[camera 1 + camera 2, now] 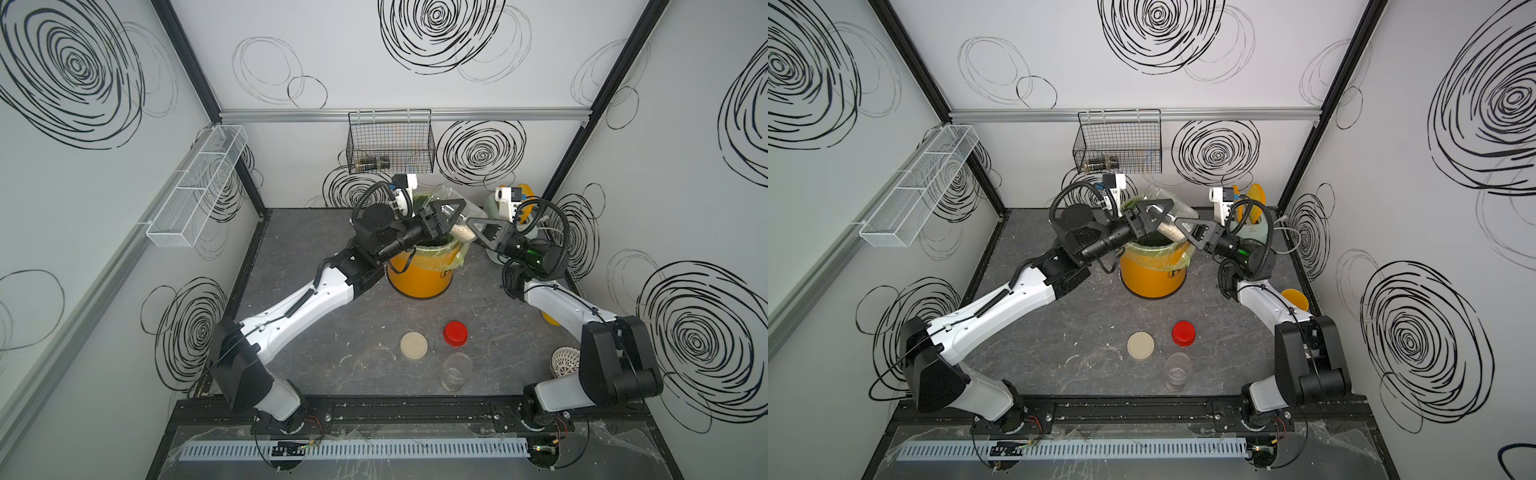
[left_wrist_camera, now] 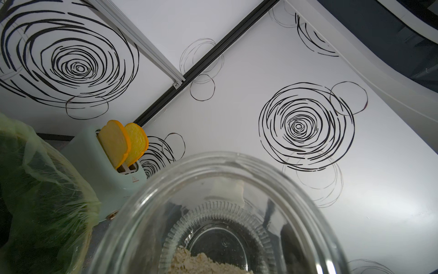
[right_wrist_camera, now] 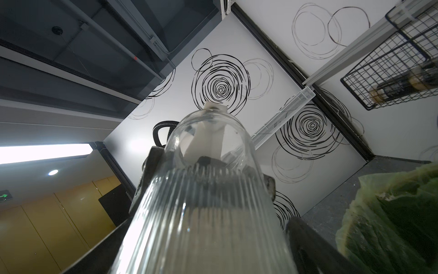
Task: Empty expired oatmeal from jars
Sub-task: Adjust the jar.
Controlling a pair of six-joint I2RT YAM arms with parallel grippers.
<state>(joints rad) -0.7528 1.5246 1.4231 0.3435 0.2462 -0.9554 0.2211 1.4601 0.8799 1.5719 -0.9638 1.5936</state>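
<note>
Since the green-lined yellow bin (image 1: 419, 278) is where the contents belong, the wide ribbed jar (image 1: 465, 210) hangs tilted above it, clamped by the left fingers (image 3: 148, 166) while the right fingers (image 3: 315, 246) stand spread around its lower end, where the oatmeal (image 2: 201, 263) lies heaped.

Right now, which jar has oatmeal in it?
The wider ribbed jar, held tilted over the yellow bin: pale oatmeal shows inside it. The slimmer jar stands upright at the front of the table, looking empty.
</note>
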